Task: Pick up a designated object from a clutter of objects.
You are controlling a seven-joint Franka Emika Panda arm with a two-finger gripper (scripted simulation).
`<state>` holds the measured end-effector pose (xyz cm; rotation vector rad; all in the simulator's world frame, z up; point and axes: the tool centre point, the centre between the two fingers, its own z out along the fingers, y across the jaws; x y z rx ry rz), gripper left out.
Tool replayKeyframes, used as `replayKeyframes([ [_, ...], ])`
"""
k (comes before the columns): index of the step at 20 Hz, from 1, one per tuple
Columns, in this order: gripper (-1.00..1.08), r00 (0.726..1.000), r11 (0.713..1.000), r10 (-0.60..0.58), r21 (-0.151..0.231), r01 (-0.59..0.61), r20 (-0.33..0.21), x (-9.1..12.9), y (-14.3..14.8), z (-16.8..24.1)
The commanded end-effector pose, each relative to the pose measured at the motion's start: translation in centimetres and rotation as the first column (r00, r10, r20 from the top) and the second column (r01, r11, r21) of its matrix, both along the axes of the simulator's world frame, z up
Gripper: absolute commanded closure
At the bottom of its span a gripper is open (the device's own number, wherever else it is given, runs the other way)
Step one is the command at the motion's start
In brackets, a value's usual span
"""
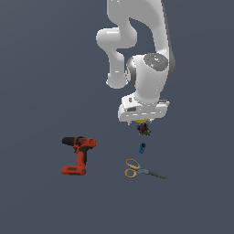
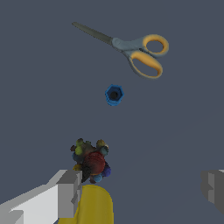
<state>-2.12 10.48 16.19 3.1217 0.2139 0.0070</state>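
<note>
The designated object, a small dark lump mottled red, black and yellow-green (image 2: 91,159), lies on the floor just beside the yellow cup (image 2: 92,204). In the exterior view the lump (image 1: 144,129) shows just under the arm's white hand (image 1: 142,109), and only a sliver of the cup (image 1: 142,121) shows. My gripper (image 2: 142,190) is open and empty, with its jaws wide apart. One finger (image 2: 68,192) is next to the lump and over the cup. The other finger (image 2: 214,187) is far off to the side. I cannot tell how far above the floor the fingers are.
A tiny blue piece (image 2: 114,94) lies a short way past the lump, also in the exterior view (image 1: 142,147). Yellow-handled scissors (image 2: 131,47) lie beyond it (image 1: 137,170). A red-and-black power drill (image 1: 78,154) lies at the exterior view's left.
</note>
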Motion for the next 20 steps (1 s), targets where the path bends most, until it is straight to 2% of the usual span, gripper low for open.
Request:
replayKeyframes([
  [1, -0.92, 1.0, 1.0, 0.028, 0.0, -0.028, 0.0, -1.0, 1.3, -2.2],
  [11, -0.92, 0.995, 0.995, 0.098, 0.009, -0.098, -0.004, -4.3, 4.6, -7.3],
  [20, -0.92, 0.994, 0.994, 0.108, 0.012, -0.108, -0.006, -4.8, 5.0, -8.1],
])
